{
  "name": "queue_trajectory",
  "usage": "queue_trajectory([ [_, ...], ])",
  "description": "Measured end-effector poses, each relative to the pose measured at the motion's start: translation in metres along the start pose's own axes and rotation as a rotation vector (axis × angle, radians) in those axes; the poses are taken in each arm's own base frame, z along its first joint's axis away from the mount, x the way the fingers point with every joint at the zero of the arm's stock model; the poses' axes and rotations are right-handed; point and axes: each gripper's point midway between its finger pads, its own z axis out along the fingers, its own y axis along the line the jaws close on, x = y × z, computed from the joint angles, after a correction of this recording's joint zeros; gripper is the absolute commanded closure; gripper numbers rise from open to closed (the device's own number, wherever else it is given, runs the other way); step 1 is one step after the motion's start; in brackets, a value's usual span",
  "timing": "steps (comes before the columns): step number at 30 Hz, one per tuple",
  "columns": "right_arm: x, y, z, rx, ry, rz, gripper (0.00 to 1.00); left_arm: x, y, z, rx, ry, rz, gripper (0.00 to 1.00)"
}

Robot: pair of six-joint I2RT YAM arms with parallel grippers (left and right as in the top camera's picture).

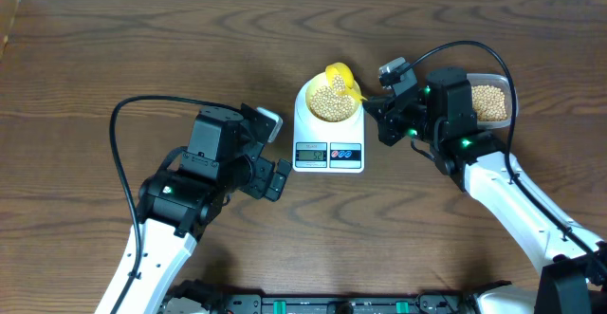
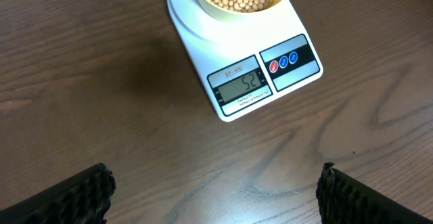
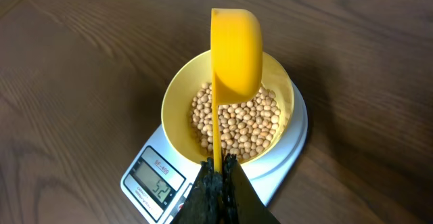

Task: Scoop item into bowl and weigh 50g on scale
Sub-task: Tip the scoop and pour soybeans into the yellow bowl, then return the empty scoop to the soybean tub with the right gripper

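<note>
The white scale [image 1: 328,153] stands mid-table with the pale yellow bowl [image 1: 305,101] on it, holding many tan beans [image 1: 330,103]. Its display reads 52 in the left wrist view [image 2: 252,83] and the right wrist view [image 3: 157,178]. My right gripper [image 1: 379,101] is shut on the handle of a bright yellow scoop [image 3: 235,55], held tilted above the bowl [image 3: 177,92] and its beans [image 3: 240,122]. My left gripper [image 1: 273,162] is open and empty over bare table, just left of the scale [image 2: 203,28]. Its fingers frame the table near the scale's front edge.
A clear plastic tub [image 1: 491,101] with more beans stands at the right, behind my right arm. The left arm's black cable loops over the table at the left. The wooden table's far edge runs along the top.
</note>
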Motion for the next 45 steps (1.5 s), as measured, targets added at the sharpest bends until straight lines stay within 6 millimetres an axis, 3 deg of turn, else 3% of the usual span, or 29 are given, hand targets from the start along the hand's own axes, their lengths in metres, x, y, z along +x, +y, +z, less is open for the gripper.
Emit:
queue_trajectory([
  [11, -0.001, 0.000, 0.000, 0.000, -0.002, 0.003, 0.99, 0.000, 0.000, 0.000, 0.000, 0.000, 0.000, 0.02],
  [15, -0.012, 0.000, 0.000, -0.001, -0.049, 0.053, 0.99, 0.000, 0.000, 0.000, 0.000, 0.000, 0.000, 0.02],
  [21, -0.032, -0.002, -0.003, -0.012, -0.125, 0.205, 0.99, 0.000, 0.000, 0.000, 0.000, 0.000, 0.000, 0.02],
  [30, -0.036, -0.029, -0.017, -0.009, -0.157, 0.505, 0.99, 0.000, 0.000, 0.000, 0.000, 0.000, 0.000, 0.02],
  [38, -0.045, -0.044, -0.056, 0.013, -0.200, 0.614, 0.99, 0.000, 0.000, 0.000, 0.000, 0.000, 0.000, 0.02],
  [45, -0.017, -0.081, -0.104, 0.176, -0.180, 0.783, 0.98, 0.000, 0.000, 0.000, 0.000, 0.000, 0.000, 0.02],
])
